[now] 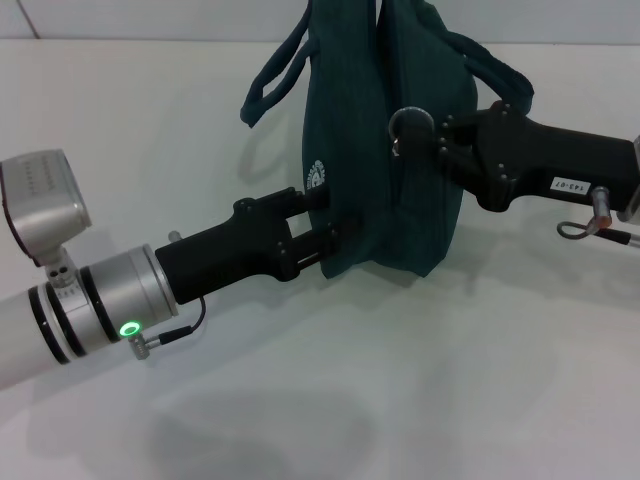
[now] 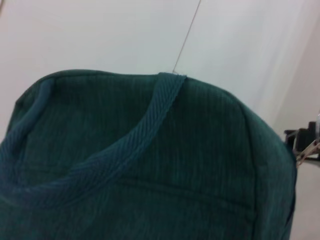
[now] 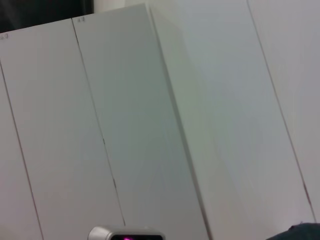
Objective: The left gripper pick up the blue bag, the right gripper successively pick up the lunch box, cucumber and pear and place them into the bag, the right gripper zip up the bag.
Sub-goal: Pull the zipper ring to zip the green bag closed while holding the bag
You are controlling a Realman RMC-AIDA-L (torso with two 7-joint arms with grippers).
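Note:
The blue bag [image 1: 400,200] stands upright in mid-table, its two sides parted at the top. One loop handle [image 1: 270,85] hangs to the left and the other [image 1: 500,75] to the right. My left gripper [image 1: 325,230] is part open at the bag's lower left edge, just under the white round logo [image 1: 316,173]. Teal fabric and a handle strap fill the left wrist view [image 2: 150,175]. My right gripper [image 1: 412,128] comes in from the right, its fingertips pinched together at the zipper pull near the bag's top. The lunch box, cucumber and pear are out of view.
The white table [image 1: 450,380] spreads around the bag. A thin cable [image 1: 590,228] loops under the right arm. The right wrist view shows mostly white wall panels [image 3: 150,125].

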